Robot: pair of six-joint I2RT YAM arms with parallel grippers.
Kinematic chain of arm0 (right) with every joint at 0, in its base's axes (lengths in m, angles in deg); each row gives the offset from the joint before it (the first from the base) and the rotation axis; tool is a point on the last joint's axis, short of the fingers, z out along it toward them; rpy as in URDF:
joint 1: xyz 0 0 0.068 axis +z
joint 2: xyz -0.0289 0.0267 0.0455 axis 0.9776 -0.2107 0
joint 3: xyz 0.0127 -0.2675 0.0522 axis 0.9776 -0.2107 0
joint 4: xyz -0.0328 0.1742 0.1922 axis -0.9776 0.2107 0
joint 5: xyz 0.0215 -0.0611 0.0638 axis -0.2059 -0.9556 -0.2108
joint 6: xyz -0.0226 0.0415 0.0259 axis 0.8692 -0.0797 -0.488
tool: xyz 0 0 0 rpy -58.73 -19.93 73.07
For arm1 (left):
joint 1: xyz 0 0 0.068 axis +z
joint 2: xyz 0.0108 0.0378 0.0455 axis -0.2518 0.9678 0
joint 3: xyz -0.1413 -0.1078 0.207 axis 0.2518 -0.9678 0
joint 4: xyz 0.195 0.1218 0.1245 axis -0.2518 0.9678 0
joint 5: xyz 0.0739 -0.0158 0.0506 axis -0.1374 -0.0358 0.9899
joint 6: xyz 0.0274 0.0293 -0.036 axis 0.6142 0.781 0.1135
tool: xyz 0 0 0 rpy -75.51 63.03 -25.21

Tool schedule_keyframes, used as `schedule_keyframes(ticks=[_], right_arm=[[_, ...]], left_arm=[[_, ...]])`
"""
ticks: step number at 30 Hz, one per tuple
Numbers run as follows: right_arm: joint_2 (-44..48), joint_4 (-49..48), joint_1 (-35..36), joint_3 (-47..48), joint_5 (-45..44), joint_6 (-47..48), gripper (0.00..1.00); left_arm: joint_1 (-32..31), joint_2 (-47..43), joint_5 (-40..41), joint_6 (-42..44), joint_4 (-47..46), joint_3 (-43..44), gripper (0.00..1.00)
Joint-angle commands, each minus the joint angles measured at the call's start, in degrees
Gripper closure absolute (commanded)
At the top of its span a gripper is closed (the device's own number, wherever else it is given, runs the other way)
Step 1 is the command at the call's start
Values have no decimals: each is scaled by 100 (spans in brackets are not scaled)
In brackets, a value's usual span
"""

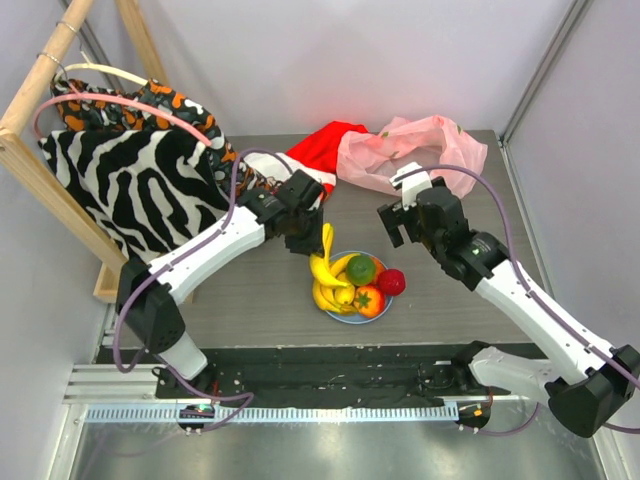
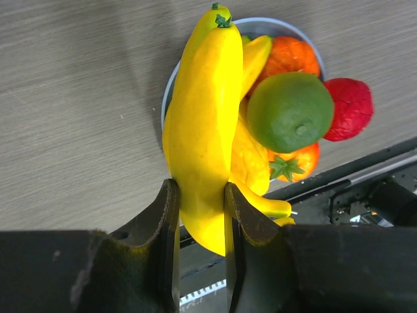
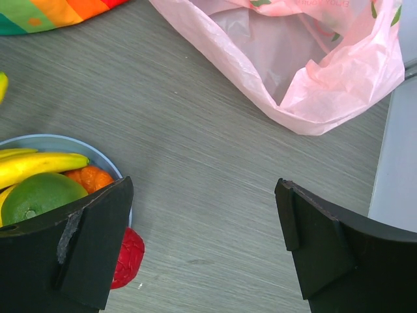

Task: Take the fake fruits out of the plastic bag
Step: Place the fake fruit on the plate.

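My left gripper [image 2: 199, 215] is shut on a yellow banana [image 2: 205, 124], which leans over the light-blue plate [image 1: 336, 312]. On the plate lie the banana bunch [image 1: 332, 290], a green round fruit [image 1: 361, 268] and an orange-red fruit with green top [image 1: 369, 300]. A red round fruit [image 1: 391, 282] rests against the plate's right rim. The pink plastic bag [image 1: 415, 150] lies crumpled and open at the back right; it also shows in the right wrist view [image 3: 293, 59]. My right gripper [image 3: 202, 241] is open and empty above bare table between plate and bag.
A red cloth [image 1: 322, 148] lies beside the bag. A rainbow-striped cloth [image 3: 45, 13] shows at the top left of the right wrist view. A wooden rack with zebra-print fabric [image 1: 120, 180] stands at the left. A black gap and rail [image 1: 330, 385] run along the near edge.
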Motion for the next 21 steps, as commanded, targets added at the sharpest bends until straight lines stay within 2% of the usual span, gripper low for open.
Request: schedule_keyframes(ticks=[1, 6, 16, 21], right_arm=[[182, -200, -23, -79, -50, -68, 1], [279, -305, -40, -281, 65, -85, 1], [533, -323, -76, -510, 118, -77, 1], [472, -367, -102, -537, 179, -59, 1]], left_arm=[[-120, 231, 160, -233, 33, 145, 100], [-208, 381, 441, -93, -204, 285, 100], [-305, 434, 319, 847, -178, 505, 100], [-419, 504, 292, 936, -178, 540, 100]])
